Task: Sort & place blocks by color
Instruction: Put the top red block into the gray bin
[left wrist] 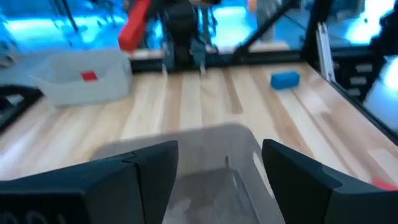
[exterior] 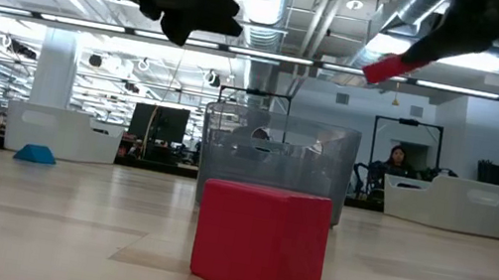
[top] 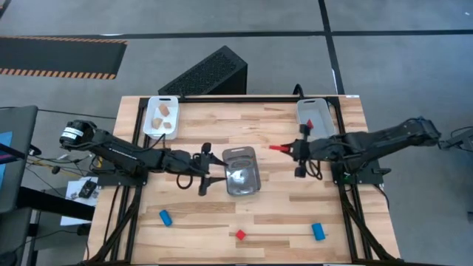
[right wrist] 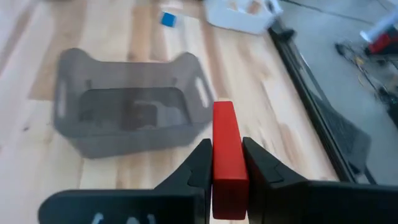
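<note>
Your right tool is clenched on a long red block, held above the table at about 2 o'clock, near the grey tray, which already holds one red piece. The white tray at 11 o'clock holds wood blocks. Left to sort: a red cube at 6 o'clock and two blue blocks. The held block's long axis points toward 9 o'clock, at the clear tray. Your left tool hangs released beside that tray.

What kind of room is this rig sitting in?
Likely an open robotics lab or workshop: exposed ceiling ducts, a person seated at a desk in the background, and hazard-striped floor marking beside the table.
</note>
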Motion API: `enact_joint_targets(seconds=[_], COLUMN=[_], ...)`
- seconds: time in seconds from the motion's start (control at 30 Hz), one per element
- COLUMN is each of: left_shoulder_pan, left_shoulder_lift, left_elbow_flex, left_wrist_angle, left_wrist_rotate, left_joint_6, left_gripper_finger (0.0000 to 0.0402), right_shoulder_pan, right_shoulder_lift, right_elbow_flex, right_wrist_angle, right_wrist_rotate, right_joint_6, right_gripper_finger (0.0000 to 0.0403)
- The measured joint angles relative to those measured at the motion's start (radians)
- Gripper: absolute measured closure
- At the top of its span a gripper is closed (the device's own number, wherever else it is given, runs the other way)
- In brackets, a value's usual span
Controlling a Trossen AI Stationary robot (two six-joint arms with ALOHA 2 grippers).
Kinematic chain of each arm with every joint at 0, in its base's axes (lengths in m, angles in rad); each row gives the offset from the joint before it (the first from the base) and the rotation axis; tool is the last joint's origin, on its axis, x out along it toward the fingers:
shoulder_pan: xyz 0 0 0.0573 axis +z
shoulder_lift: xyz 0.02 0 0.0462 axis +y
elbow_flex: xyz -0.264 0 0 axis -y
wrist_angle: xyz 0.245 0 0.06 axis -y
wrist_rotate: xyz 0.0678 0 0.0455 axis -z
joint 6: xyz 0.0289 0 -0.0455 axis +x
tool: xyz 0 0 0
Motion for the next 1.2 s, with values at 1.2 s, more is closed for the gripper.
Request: enact_joint_targets(seconds=[1.2], left_shoulder_pan=[0.008], left_shoulder_lift=[0.251], left_elbow_flex=[0.021], left_wrist_angle=[0.217], left_wrist_rotate=[-0.177], left_joint_6=[-0.074], left_gripper_finger=[0.0178], right_shoulder_pan=[-1.091], right_shoulder_lift=[0.300], right_elbow_flex=[-0.023], right_wrist_angle=[-0.344], right_wrist_rotate=[-0.244], right_joint_6=[0.129], right_gripper_finger=[0.0337])
